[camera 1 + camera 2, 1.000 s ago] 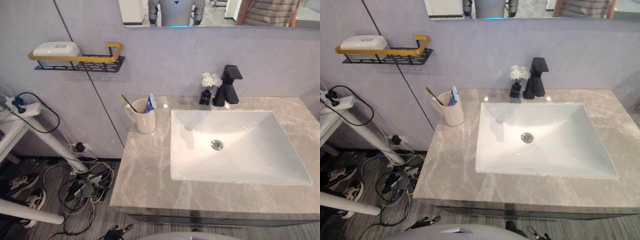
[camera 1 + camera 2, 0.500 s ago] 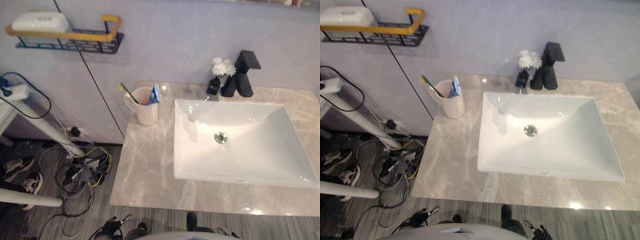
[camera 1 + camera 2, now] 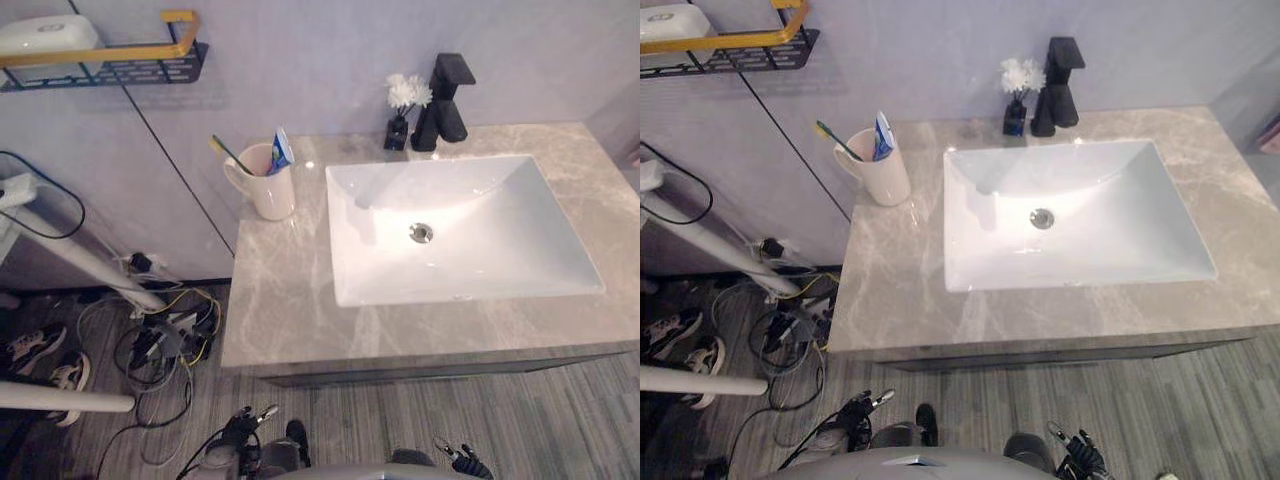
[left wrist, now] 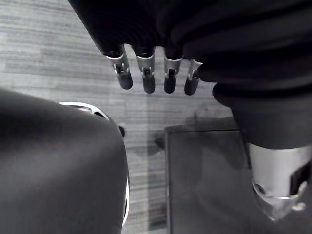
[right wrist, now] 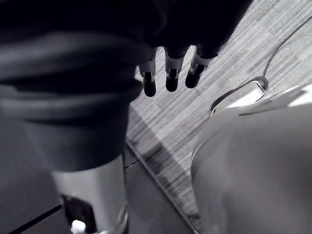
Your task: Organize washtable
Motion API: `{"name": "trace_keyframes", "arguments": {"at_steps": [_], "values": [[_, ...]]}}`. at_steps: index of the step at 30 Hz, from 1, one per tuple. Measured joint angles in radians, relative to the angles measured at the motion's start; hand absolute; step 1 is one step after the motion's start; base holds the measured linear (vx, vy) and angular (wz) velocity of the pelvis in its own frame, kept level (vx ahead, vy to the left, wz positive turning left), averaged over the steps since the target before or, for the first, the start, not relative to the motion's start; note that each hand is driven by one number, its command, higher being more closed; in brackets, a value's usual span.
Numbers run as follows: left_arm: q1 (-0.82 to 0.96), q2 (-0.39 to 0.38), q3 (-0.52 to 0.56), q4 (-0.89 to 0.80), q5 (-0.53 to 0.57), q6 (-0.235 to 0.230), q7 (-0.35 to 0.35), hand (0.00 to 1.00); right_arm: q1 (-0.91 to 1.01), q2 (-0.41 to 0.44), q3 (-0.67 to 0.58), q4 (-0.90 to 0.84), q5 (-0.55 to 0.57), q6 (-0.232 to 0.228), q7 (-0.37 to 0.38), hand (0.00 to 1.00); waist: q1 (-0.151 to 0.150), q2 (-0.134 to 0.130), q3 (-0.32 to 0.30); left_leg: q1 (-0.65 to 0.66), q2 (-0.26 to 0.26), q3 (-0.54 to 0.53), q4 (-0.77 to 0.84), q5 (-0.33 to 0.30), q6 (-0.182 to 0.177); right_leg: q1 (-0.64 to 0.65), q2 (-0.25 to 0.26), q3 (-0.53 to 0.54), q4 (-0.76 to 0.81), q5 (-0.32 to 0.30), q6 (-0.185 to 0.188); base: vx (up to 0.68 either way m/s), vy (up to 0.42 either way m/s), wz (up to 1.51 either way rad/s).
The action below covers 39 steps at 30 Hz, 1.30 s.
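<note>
"Which step is this?"

"Likely the start or the finish. The left hand (image 4: pixel 146 78) and right hand (image 5: pixel 170 75) hang over the floor (image 4: pixel 58 44), fingers straight, holding nothing."

"Next move?"

"I'd raise a hand to the table (image 3: pixel 290 300)."

"Count?"

"One cup (image 3: pixel 270 192) left of the sink (image 3: pixel 490 240), holding one toothbrush (image 3: pixel 228 154) and one tube (image 3: pixel 282 150). One vase (image 3: pixel 397 130), one faucet (image 3: pixel 446 98)."

You see a veined stone-look tabletop (image 3: pixel 285 295) with a soft sheen and a glossy, smooth white sink (image 3: pixel 500 255). The faucet (image 3: pixel 446 96) looks matt black, the cup (image 3: pixel 270 190) smooth.
</note>
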Motion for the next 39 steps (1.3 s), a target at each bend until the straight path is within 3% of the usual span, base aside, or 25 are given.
{"name": "trace_keyframes", "arguments": {"at_steps": [3,10,13,16,17,18,20,23,24,28,31,34,36,39], "values": [[-0.006,0.002,-0.003,-0.001,-0.044,0.001,0.001,0.00,-0.024,0.018,0.037,0.001,-0.005,0.001,0.001,0.00,0.003,-0.019,0.003,-0.019,0.012,-0.004,-0.002,0.033,-0.015,0.059,0.018,-0.004,-0.148,-0.002,-0.003,-0.13,-0.118,-0.01],[-0.010,0.003,-0.051,-0.016,-0.019,-0.004,0.003,0.00,-0.023,0.019,0.065,-0.007,0.006,-0.019,-0.003,0.00,-0.001,0.001,0.032,-0.006,0.064,-0.072,0.006,0.093,-0.035,0.088,0.081,-0.036,-0.136,0.009,-0.030,-0.24,-0.021,0.12],[-0.011,0.004,-0.071,-0.029,0.010,-0.006,0.003,0.00,-0.023,0.017,0.065,-0.014,0.006,-0.035,-0.003,0.00,-0.007,0.017,0.053,0.003,0.075,-0.070,0.008,0.083,-0.040,0.088,0.091,-0.021,-0.123,0.008,-0.032,-0.18,0.064,-0.17],[-0.014,0.003,-0.076,-0.032,0.028,-0.007,0.003,0.00,-0.024,0.013,0.064,-0.014,0.005,-0.042,-0.002,0.00,-0.004,0.024,0.059,0.005,0.076,-0.082,0.057,0.031,-0.064,0.069,0.098,0.035,-0.089,0.006,-0.027,-0.10,0.073,-0.53],[-0.016,-0.002,-0.067,-0.030,0.029,-0.006,0.002,0.00,-0.026,0.008,0.062,-0.015,0.002,-0.042,-0.002,0.00,-0.003,0.029,0.063,0.002,0.059,-0.137,0.098,-0.009,-0.080,0.059,0.116,0.100,-0.076,0.006,-0.027,-0.06,0.082,-1.02],[-0.015,-0.010,-0.048,-0.029,0.030,-0.006,0.002,0.00,-0.026,0.004,0.055,-0.015,0.002,-0.042,-0.002,0.00,-0.002,0.034,0.067,0.001,0.022,-0.228,0.134,-0.044,-0.082,0.051,0.140,0.171,-0.070,0.007,-0.030,-0.04,0.067,-1.10],[-0.014,-0.015,-0.030,-0.029,0.030,-0.005,0.002,0.00,-0.027,0.002,0.047,-0.015,-0.005,-0.042,-0.001,0.00,-0.001,0.041,0.065,0.003,-0.020,-0.311,0.165,-0.081,-0.075,0.044,0.169,0.255,-0.068,0.016,-0.044,0.00,0.048,-0.99],[-0.009,-0.026,0.007,-0.031,0.025,-0.005,0.001,0.00,-0.029,-0.005,0.025,-0.012,-0.047,-0.040,0.002,0.00,0.000,0.045,0.064,0.006,-0.066,-0.378,0.214,-0.143,-0.059,0.015,0.209,0.391,-0.063,0.027,-0.060,0.06,0.059,-1.03],[-0.004,-0.030,0.027,-0.033,0.025,-0.006,0.001,0.00,-0.031,-0.013,0.025,-0.004,-0.071,-0.037,0.004,0.00,0.003,0.042,0.061,0.006,-0.074,-0.369,0.219,-0.161,-0.036,-0.002,0.221,0.458,-0.062,0.029,-0.061,0.10,0.072,-0.92],[0.001,-0.024,0.017,-0.029,0.025,-0.003,0.001,0.00,-0.046,-0.027,0.034,0.035,-0.085,-0.015,0.008,0.00,-0.003,0.035,0.042,0.031,-0.077,-0.256,0.144,-0.161,-0.023,-0.027,0.197,0.561,-0.117,0.070,-0.046,0.18,0.085,-0.90],[-0.014,-0.018,-0.047,-0.028,0.026,-0.001,0.001,0.00,-0.040,-0.033,0.033,0.037,-0.084,0.000,0.008,0.00,-0.028,0.038,0.029,0.029,-0.100,-0.216,0.074,-0.136,0.011,-0.060,0.163,0.575,-0.156,0.086,-0.032,0.24,0.062,-0.40],[-0.035,-0.017,-0.087,-0.024,0.026,-0.001,0.000,0.00,-0.041,-0.040,0.034,0.036,-0.084,0.000,0.011,0.00,-0.025,0.037,0.028,0.040,-0.102,-0.181,0.051,-0.127,0.025,-0.078,0.159,0.577,-0.173,0.097,-0.026,0.24,-0.001,-0.55],[-0.046,-0.019,-0.116,0.001,0.026,0.006,-0.010,0.00,-0.048,-0.042,0.036,0.036,-0.084,-0.002,0.015,0.00,-0.027,0.040,0.029,0.066,-0.092,-0.138,0.039,-0.127,0.025,-0.083,0.167,0.596,-0.183,0.121,-0.012,0.21,-0.025,-1.04],[-0.054,-0.020,-0.162,0.028,0.058,0.033,-0.060,0.00,-0.056,-0.043,0.038,0.027,-0.083,-0.006,0.018,0.00,-0.052,0.062,0.034,0.108,-0.053,-0.035,0.046,-0.127,0.025,-0.099,0.218,0.639,-0.173,0.195,-0.001,0.15,-0.002,-1.62]]}}
